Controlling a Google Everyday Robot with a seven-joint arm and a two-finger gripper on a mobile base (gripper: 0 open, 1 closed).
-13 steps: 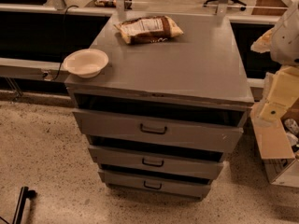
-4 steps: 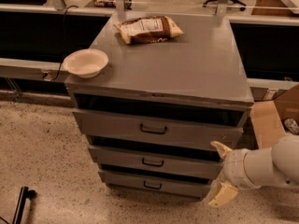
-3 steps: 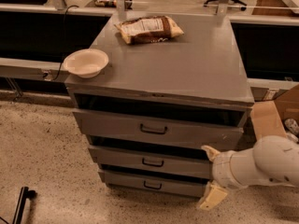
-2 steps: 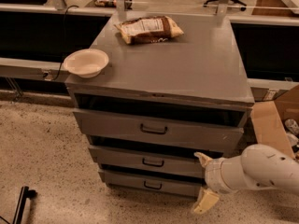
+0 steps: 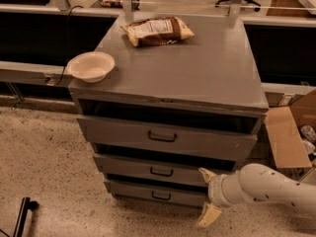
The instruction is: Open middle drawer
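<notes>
Standing on the speckled floor (image 5: 44,157), the grey metal cabinet (image 5: 197,73) carries three drawers stacked one above the other. The top drawer (image 5: 113,131) has the tallest and widest front. The middle drawer (image 5: 128,166) sits directly below it, set slightly back, and its small black bar handle (image 5: 161,172) is centred on the front. The bottom drawer (image 5: 133,190) has the narrowest front and sits lowest. Each front shows a dark gap above it; the interior of every drawer is in shadow, and contents cannot be determined.

The gripper (image 5: 201,197) is located at the lower right corner of the cabinet, near floor level, on the end of a white arm (image 5: 266,186) that enters from the right edge. Its two cream fingers are spread wide apart: the upper finger (image 5: 207,174) lies at the right end of the middle drawer front, and the lower finger (image 5: 209,214) points down toward the floor. The fingers hold nothing and are well apart from the middle handle.

On the cabinet top, a cream bowl (image 5: 91,65) rests at the front left corner; its inside shows only a plain pale surface. A brown and white snack bag (image 5: 157,31) lies flat toward the rear.

An open cardboard box (image 5: 286,137) stands to the right of the cabinet. Items inside it near the frame edge cannot be identified.
</notes>
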